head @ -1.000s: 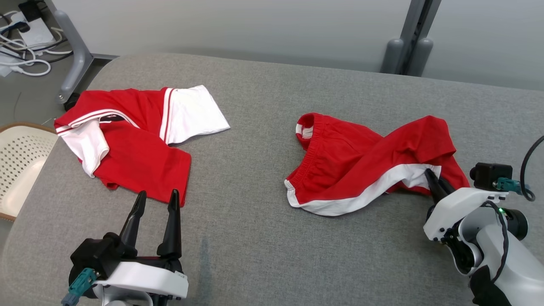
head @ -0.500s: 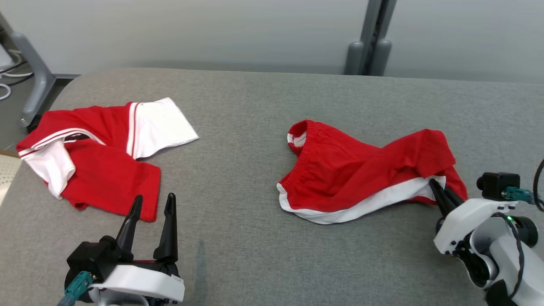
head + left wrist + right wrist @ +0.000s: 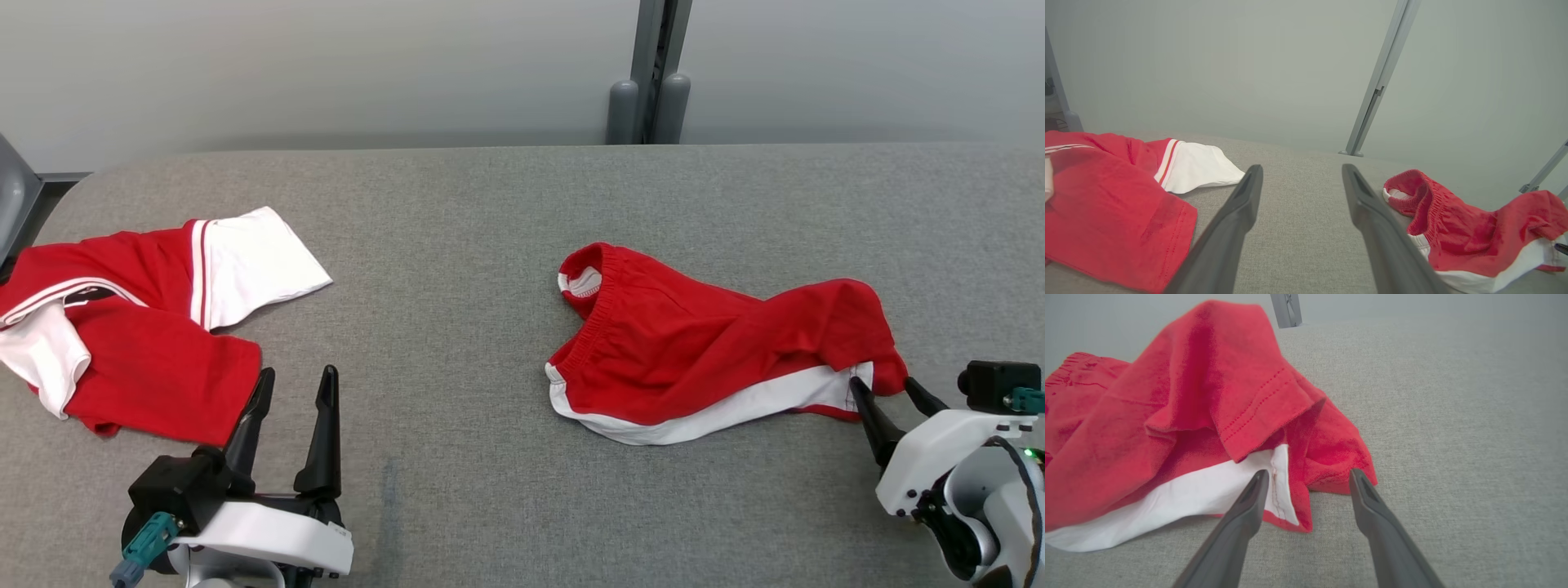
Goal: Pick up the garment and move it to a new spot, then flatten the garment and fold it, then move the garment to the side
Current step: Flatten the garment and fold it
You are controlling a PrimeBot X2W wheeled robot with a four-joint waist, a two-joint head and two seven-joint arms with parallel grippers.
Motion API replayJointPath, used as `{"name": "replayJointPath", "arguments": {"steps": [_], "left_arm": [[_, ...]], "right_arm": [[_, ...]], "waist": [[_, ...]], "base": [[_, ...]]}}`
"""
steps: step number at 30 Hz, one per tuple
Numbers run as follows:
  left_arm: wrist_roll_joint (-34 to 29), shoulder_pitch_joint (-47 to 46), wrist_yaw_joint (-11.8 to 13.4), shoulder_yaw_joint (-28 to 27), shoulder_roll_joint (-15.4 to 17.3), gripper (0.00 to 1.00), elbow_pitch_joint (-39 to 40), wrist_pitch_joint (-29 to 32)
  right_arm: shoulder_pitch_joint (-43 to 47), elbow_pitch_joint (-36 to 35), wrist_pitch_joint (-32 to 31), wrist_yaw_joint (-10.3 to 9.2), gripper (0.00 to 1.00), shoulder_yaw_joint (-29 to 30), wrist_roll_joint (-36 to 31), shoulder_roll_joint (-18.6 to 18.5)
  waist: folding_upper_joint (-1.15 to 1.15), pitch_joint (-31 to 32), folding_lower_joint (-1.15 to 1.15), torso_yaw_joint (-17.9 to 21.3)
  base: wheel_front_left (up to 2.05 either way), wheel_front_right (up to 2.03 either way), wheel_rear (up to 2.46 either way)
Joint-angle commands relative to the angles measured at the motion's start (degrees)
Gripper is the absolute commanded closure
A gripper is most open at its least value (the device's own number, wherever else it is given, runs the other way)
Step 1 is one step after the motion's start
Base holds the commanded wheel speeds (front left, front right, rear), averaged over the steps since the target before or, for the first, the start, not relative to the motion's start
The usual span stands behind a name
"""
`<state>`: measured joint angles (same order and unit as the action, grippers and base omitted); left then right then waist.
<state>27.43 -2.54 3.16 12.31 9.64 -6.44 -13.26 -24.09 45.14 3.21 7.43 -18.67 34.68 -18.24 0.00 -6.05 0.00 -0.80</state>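
I am watching 1 grey fabric-covered bench (image 3: 457, 245) carrying 2 garments. 1 pair of crumpled red shorts with a white side band (image 3: 694, 359) is lying on the right half, its elastic waistband toward the middle. 1 red-and-white jersey shirt (image 3: 131, 343) is lying at the left edge. 2 grippers are showing. My left gripper (image 3: 298, 371) is hovering near the front edge beside the shirt, fingers spread, holding nothing. My right gripper (image 3: 882, 382) is sitting at the shorts' right leg hem, fingers spread on either side of it. A second ago they were pinching that white hem. The head camera has also turned, shifting the whole view.
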Motion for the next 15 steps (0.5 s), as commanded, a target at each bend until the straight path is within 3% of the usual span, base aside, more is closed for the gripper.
{"name": "replayJointPath", "arguments": {"steps": [1, 9, 15], "left_arm": [[0.23, -0.17, 0.36, 0.04, 0.23, 0.00, -0.02, -0.01], [0.26, 0.18, 0.44, 0.54, 0.61, 0.00, 0.08, 0.45], [0.55, 0.56, 0.65, 0.57, 1.00, 0.00, 0.62, 0.50]], "right_arm": [[0.68, -0.15, -0.01, 0.12, 0.00, 0.73, -0.73, -0.52], [2.63, -2.11, 2.57, 0.12, 0.00, 4.67, -2.78, 0.14], [5.09, -9.11, 8.48, 0.12, 0.00, 9.19, -5.58, 2.90]], "waist": [[0.00, 0.15, 0.00, 0.27], [0.00, 1.05, 0.00, 0.99], [0.00, 1.41, 0.00, 1.21]], "base": [[0.00, 0.00, 0.00], [0.00, 0.00, 0.00], [0.00, 0.00, 0.00]]}}
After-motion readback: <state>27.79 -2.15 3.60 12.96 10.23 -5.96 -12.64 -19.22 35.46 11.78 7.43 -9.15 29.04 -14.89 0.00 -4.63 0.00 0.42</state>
